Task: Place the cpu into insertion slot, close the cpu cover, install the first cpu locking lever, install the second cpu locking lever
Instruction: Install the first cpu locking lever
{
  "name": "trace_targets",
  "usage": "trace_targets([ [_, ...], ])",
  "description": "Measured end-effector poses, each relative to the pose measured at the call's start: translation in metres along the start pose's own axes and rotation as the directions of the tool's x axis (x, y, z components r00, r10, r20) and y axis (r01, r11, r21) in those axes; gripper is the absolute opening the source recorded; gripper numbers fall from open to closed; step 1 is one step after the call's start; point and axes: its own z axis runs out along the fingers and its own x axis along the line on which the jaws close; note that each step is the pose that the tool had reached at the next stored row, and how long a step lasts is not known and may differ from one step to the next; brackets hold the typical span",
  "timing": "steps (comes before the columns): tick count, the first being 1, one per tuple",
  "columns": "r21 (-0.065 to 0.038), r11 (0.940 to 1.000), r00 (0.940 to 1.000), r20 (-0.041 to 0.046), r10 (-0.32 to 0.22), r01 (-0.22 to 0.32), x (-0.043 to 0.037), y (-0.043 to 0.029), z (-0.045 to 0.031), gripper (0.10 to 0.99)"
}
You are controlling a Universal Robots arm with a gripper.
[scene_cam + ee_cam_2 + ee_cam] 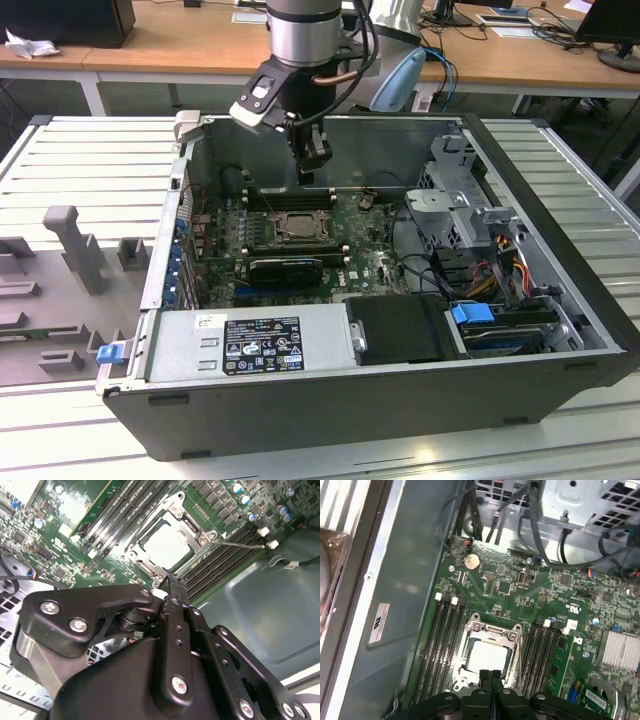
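Note:
My gripper (306,172) hangs inside the open computer case, just above the far side of the insertion slot (268,232) on the green board. Its two black fingertips (485,676) are pressed together with nothing between them. The cpu (487,657) lies flat in the slot with its silver-grey top up, also seen in the second wrist view (167,547). The cpu cover (492,627), a silvery frame, lies flat around it. In the second wrist view the gripper (174,580) sits close to one corner of the cover (145,565). A thin metal rod (240,544) runs out from that frame's corner.
Long black memory slots (445,630) flank the socket on both sides. A silver-grey power supply (250,345) fills the case's near side, and a drive cage (470,200) with cables stands at the exterior view's right. Grey fixtures (75,245) sit on the table outside the case.

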Motion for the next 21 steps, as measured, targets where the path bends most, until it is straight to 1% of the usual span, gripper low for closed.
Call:
trace_targets([
  [1, 0.0, 0.9997, 0.9997, -0.0016, -0.025, 0.025, 0.0, 0.0, 0.0001, 0.106],
  [3, 0.0, 0.999, 0.9989, -0.0028, -0.046, 0.046, 0.0, 0.0, 0.0001, 0.106],
  [4, 0.001, 0.9977, 0.9977, -0.0041, -0.068, 0.068, 0.0, 0.0, 0.0001, 0.106],
  [8, 0.001, 0.9942, 0.9941, -0.0064, -0.108, 0.108, 0.0, 0.0, 0.0, 0.106],
  [9, 0.001, 0.9912, 0.9911, -0.0078, -0.133, 0.133, 0.0, 0.0, 0.0, 0.106],
  [11, 0.001, 0.9867, 0.9866, -0.0096, -0.163, 0.163, 0.0, 0.0, 0.0001, 0.106],
  [16, 0.001, 0.9786, 0.9786, -0.0122, -0.206, 0.206, 0.0, 0.0, 0.0001, 0.106],
  [18, 0.001, 0.9731, 0.973, -0.0137, -0.23, 0.23, 0.0, 0.0, 0.0001, 0.106],
  [20, 0.001, 0.9694, 0.9693, -0.0146, -0.245, 0.245, 0.0, 0.0, 0.0, 0.106],
  [21, 0.001, 0.9659, 0.9658, -0.0154, -0.259, 0.259, 0.0, 0.0, 0.0, 0.106],
])
